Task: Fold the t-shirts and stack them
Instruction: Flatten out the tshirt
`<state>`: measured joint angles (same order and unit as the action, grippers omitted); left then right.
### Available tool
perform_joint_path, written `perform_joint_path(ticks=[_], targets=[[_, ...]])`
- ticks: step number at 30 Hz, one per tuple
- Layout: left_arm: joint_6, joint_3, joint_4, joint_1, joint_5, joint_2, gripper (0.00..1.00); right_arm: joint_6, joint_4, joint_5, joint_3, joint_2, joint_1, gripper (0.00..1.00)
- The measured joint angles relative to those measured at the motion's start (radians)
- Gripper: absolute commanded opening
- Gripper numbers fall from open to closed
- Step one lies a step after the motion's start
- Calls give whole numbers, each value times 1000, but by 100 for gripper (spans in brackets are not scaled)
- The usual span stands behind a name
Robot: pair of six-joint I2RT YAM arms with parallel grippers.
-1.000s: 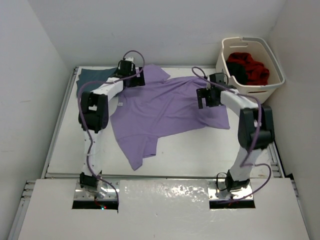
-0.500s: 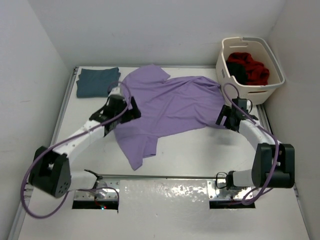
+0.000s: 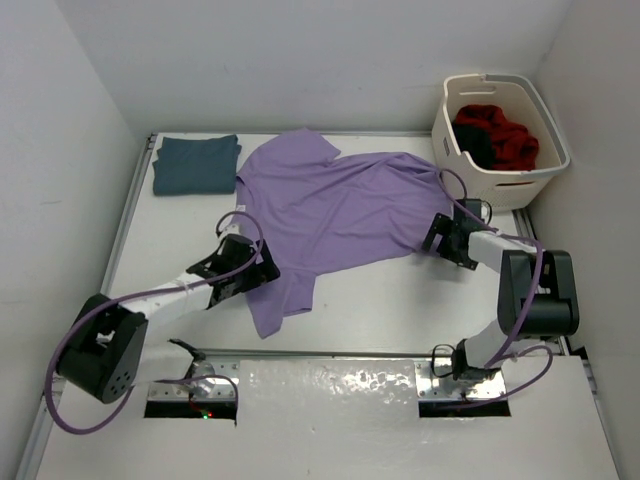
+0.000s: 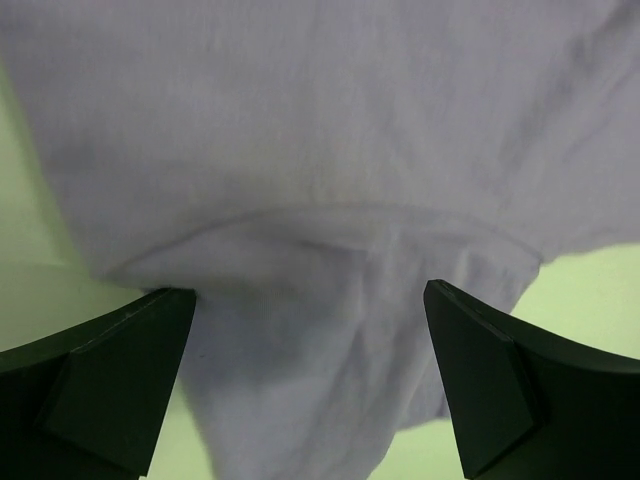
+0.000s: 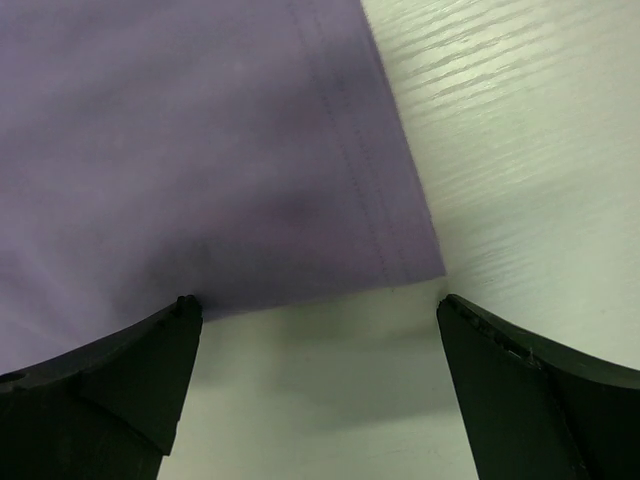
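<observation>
The left gripper [image 3: 265, 275] sits low over the desk [image 3: 400, 300] with its jaws spread wide and nothing clamped between them. The lavender t-shirt [image 3: 340, 215] lies spread, rumpled rather than flat, directly ahead of it. In the left wrist view a curved, hemmed fold of the cloth fills the gap between the two dark fingers [image 4: 110, 370] and runs on beyond them. I cannot tell whether the fingers touch the cloth.

The right gripper [image 3: 435, 240] is also low, with its jaws wide apart and holding nothing. It faces the opposite edge of the same lavender t-shirt. In the right wrist view the shirt's stitched corner lies just ahead of the fingers [image 5: 100, 380], close to the tip of the right one, and bare desk shows to the right of the corner. The cloth lies close to the fingertips, though contact is not clear.

A teal-blue t-shirt [image 3: 196, 163] lies folded flat on the desk, well beyond the left gripper and off to its left. It lies just beside the lavender t-shirt's far sleeve.

A cream laundry basket [image 3: 500, 185] stands beyond the right gripper, to its right. Inside it lies a bunched red t-shirt [image 3: 505, 135], with a black t-shirt [image 3: 478, 148] tucked against it on the side nearer the gripper.
</observation>
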<state>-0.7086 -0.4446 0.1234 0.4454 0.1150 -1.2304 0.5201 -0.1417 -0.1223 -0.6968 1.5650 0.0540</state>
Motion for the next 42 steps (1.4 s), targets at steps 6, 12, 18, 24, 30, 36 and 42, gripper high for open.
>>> perform_joint_path(ticks=[6,12,18,24,30,36,42], targets=[[1,-84,-46,-45,65,-129,100,3,-3,-70,-20,13,-2,99],[2,-151,-15,-241,67,-194,100,-5,-37,-142,-20,12,-2,98],[31,-161,127,-241,58,-138,100,-12,-36,-134,-20,12,-1,90],[-32,-156,280,-202,78,39,100,2,-22,-47,-16,9,3,70],[-147,-126,497,-194,125,207,100,35,3,-5,44,-32,3,53],[-219,-45,603,-135,85,185,99,69,68,32,47,-10,4,27],[-241,-26,631,-51,41,86,84,89,102,80,29,19,5,0]])
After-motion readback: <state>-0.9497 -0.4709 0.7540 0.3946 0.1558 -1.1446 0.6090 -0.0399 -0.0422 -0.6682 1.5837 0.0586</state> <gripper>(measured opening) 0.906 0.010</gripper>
